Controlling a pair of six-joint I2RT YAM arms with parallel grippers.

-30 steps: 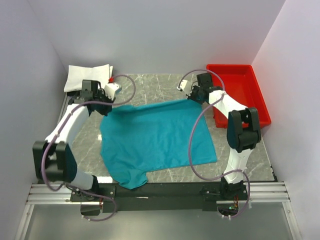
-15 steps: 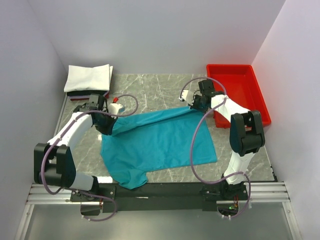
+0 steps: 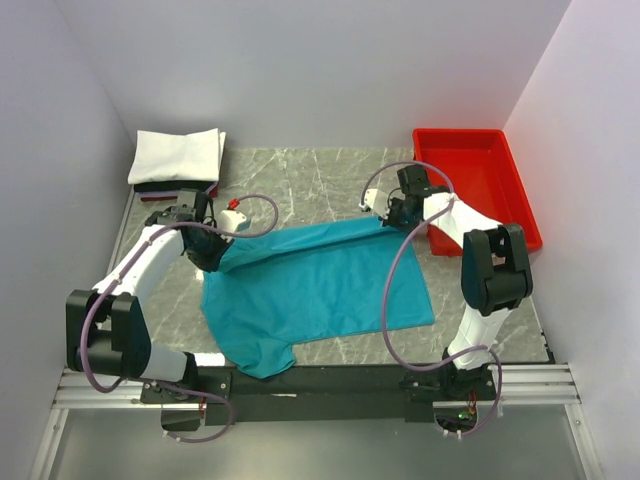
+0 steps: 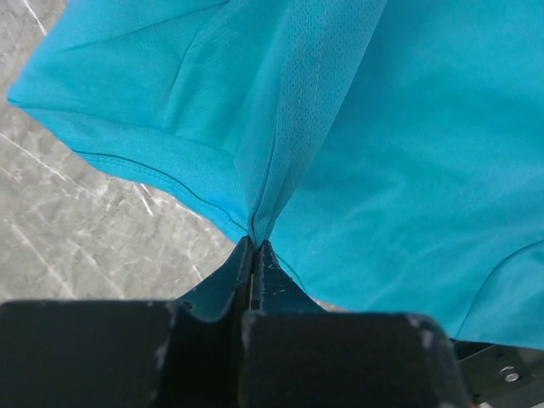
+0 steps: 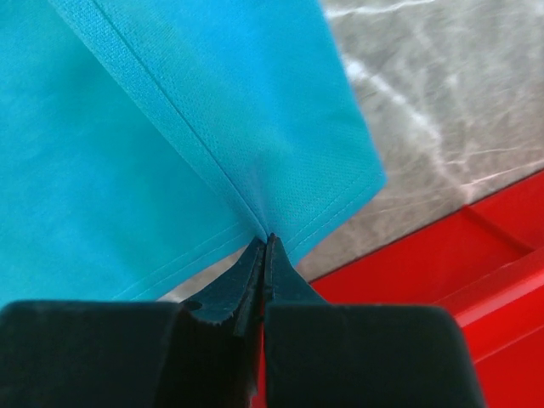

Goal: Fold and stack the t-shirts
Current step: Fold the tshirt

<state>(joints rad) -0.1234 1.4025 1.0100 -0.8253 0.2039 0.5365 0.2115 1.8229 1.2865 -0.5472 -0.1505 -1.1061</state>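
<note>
Both arms have drawn the far edge nearer since a second ago. Left gripper (image 4: 253,242) is pinched tight on one corner of the teal t-shirt (image 3: 320,290), which lies spread on the marble table (image 3: 300,175); right gripper (image 5: 268,240) is clamped on the other corner, beside the red tray (image 3: 470,133). Fold in progress, I judge: next, carry the soft, fine-knit stitched edge evenly toward the near side.

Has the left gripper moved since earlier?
Yes: the left gripper drew nearward, away from the folded white t-shirt, pinching the teal t-shirt.
</note>
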